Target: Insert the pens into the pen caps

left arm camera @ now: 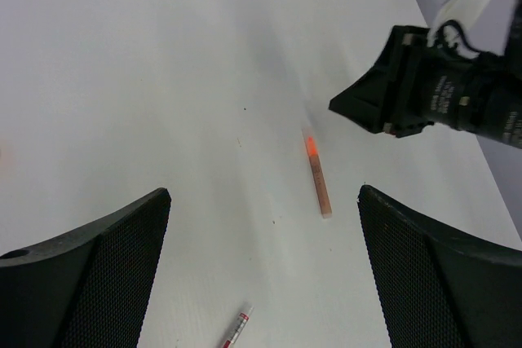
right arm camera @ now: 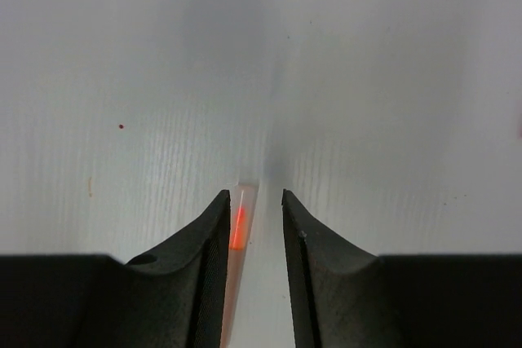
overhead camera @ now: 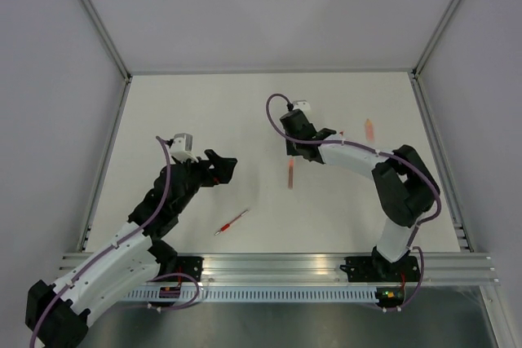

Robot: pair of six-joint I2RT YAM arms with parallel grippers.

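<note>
**Right gripper** (right arm camera: 254,194): the jaws are parted by a narrow gap and clamp nothing. It hangs low over the white table (overhead camera: 204,112), fingertips pointing down.

**Pale orange pen cap** (left arm camera: 318,178): it lies flat on the table just below the right fingertips. In the right wrist view it shows inside the gap, closer to one finger. A brighter orange core shows at the end nearer the right gripper.

**Left gripper** (overhead camera: 225,167): the jaws are spread wide and empty. It hovers to the left of the cap and faces it.

**Surroundings:**
- The red pen (overhead camera: 232,222) lies diagonally near the front rail (overhead camera: 277,265), well apart from the cap and closer to the left arm.
- A second pale orange cap (overhead camera: 369,129) lies toward the table's right edge, beyond the right forearm, which crosses between it and the red pen.
- The right gripper itself stands over the first cap's upper end.
</note>
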